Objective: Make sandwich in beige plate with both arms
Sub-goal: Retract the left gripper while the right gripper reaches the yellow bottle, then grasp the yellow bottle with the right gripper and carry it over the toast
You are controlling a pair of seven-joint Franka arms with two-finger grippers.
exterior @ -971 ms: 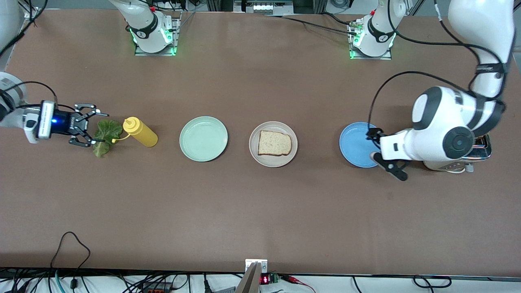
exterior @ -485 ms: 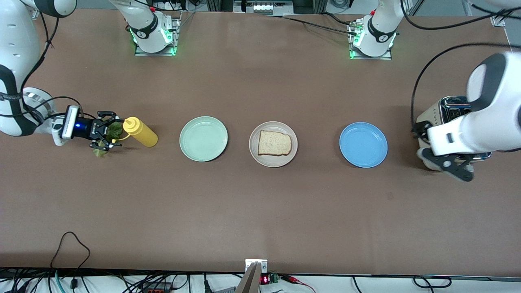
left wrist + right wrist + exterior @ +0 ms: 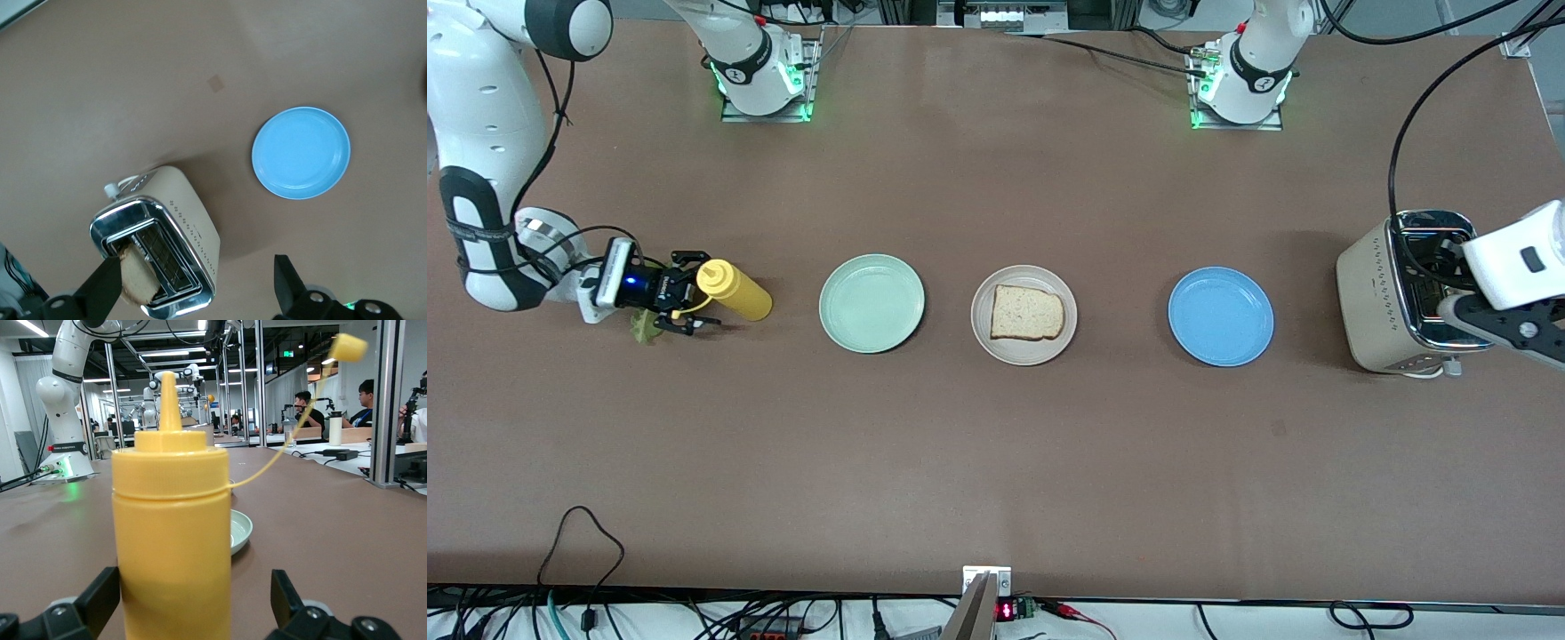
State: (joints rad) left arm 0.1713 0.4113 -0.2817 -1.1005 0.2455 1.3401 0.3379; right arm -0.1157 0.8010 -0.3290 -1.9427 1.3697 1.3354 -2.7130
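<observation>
front view: speckled brown bread slice (image 3: 1027, 313) on beige plate (image 3: 983, 333)

The right arm bends down at its end of the counter, its tool (image 3: 685, 307) low and level, fingers (image 3: 100, 597) spread. The left arm reaches out over its own end, its tool (image 3: 193, 287) pointing down with fingers (image 3: 288, 283) apart

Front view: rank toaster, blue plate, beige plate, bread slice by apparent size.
1. Toaster, partly hidden by the left arm.
2. Blue plate and beige plate: look alike, unranked.
3. Bread slice.
</observation>
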